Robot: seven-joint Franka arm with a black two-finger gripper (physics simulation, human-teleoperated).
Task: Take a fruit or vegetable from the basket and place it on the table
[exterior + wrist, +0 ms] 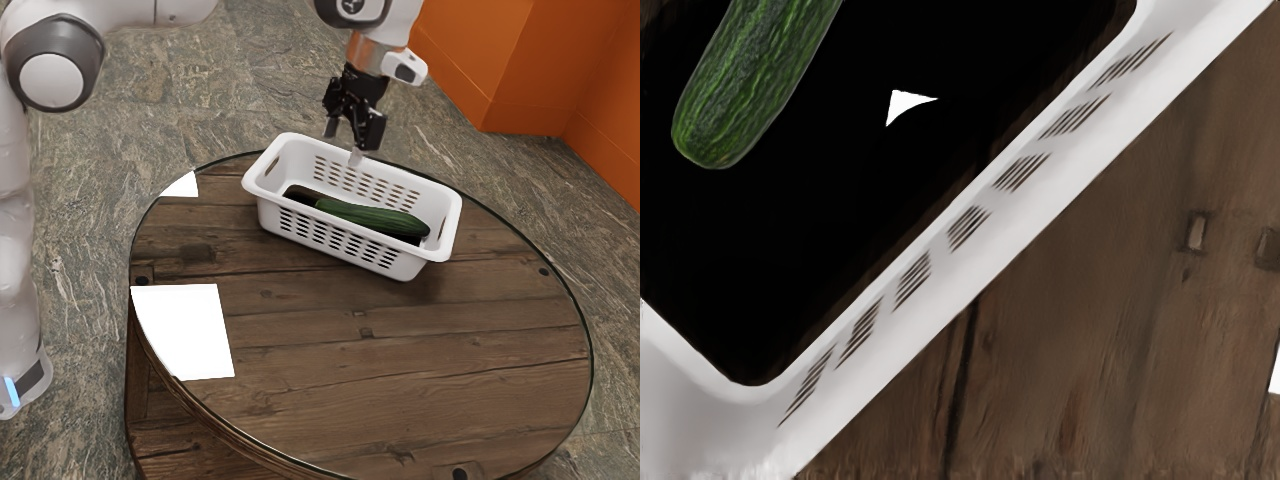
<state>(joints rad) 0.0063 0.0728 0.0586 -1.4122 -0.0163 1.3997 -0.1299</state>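
Desk point(360, 390) bears a basket point(443, 238) with a cucumber point(370, 217) in it, parted fingers point(356, 157) above

The desk is round, with a top of dark brown wooden planks and a thin rim. Towards its far side, as the exterior view has it, stands the basket, white and oblong, upright, with rows of slots along its long walls. Near the desk's edge at the exterior view's left are two bright white patches, the larger point(190, 335) and the smaller point(183, 185). The cucumber, green and ridged, lies inside the basket, roughly lengthwise. Something dark shows under and beside it; I cannot tell what that is. In the wrist view one rounded end of the cucumber lies inside the basket, away from the slotted long wall. The fingers point down near the basket's far long rim, higher than the cucumber and apart from it. They stand open, a clear gap between them, with nothing in their hold; exactly how wide they are spread I cannot tell
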